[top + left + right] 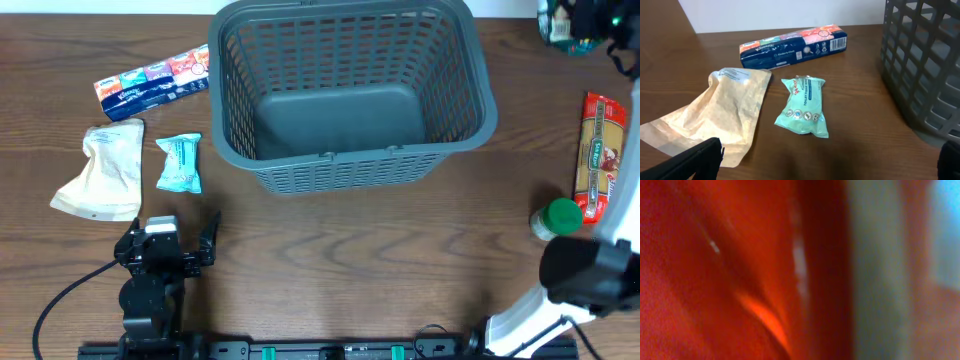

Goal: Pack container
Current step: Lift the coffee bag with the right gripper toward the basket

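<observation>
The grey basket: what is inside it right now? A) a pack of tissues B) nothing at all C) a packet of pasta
B: the overhead view shows the basket with a bare floor; the tissue pack and pasta packet lie outside it on the table.

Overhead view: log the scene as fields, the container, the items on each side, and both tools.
container: grey basket, nothing inside
left of it: tissue pack, beige pouch, teal packet
right of it: red pasta packet, green-lidded jar
left tool: open, empty, near the beige pouch
right tool: shut, hidden overhead; its wrist view is red blur
</observation>
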`<state>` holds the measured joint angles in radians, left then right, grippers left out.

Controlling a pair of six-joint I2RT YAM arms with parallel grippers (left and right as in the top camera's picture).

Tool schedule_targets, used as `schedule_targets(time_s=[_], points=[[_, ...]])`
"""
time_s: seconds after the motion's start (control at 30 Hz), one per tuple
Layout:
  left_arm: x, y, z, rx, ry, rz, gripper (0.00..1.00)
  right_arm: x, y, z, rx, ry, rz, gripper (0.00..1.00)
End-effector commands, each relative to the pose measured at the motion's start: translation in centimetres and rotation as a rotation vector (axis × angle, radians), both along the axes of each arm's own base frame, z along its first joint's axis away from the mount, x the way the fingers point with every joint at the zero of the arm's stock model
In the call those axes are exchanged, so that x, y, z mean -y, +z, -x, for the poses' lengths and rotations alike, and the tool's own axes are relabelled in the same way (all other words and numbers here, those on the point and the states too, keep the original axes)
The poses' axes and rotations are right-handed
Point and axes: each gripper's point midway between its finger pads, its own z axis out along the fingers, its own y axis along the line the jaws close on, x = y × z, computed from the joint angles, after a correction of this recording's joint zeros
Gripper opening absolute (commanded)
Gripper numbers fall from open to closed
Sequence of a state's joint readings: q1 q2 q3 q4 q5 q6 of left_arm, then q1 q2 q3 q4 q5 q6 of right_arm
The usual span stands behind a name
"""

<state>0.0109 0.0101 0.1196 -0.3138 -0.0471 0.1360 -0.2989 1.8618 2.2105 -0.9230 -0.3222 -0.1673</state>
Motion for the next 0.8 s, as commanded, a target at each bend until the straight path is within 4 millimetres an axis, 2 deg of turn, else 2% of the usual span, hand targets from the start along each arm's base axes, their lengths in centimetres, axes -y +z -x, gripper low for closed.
schedule_targets(time_s=[0.0,0.2,0.33,0.4,0.5,0.63,0.77], points=[[0.3,-1.1,0.0,-0.023,-0.018,-0.009,0.99,-6.4,8.9,3.5,0.217,0.217,-0.056,0.01],[0.3,-1.1,0.0,-0.023,-0.017,-0.01,0.99,-13.0,11.7,6.3,0.278,0.403,-0.087,0.01],[0.3,-1.1,0.0,-0.023,-0.017,-0.01,0.98,-16.9,11.5,7.3,0.252,0.487,-0.118,0.01],[0.3,-1.1,0.0,-0.023,-0.017,-0.01,0.99,-18.5,10.9,7.6,0.204,0.495,-0.188,0.01],[0.3,-1.1,0.0,-0.023,-0.017,-0.01,0.99,-19.6,9.8,7.7,0.125,0.446,-0.272,0.01],[0.3,-1.1,0.0,-0.023,-0.017,-0.01,0.98,-18.3,7.1,7.3,-0.005,0.176,-0.33,0.01],[0.3,-1.1,0.0,-0.023,-0.017,-0.01,0.99,-17.7,4.9,8.0,-0.101,0.028,-0.338,0.01]])
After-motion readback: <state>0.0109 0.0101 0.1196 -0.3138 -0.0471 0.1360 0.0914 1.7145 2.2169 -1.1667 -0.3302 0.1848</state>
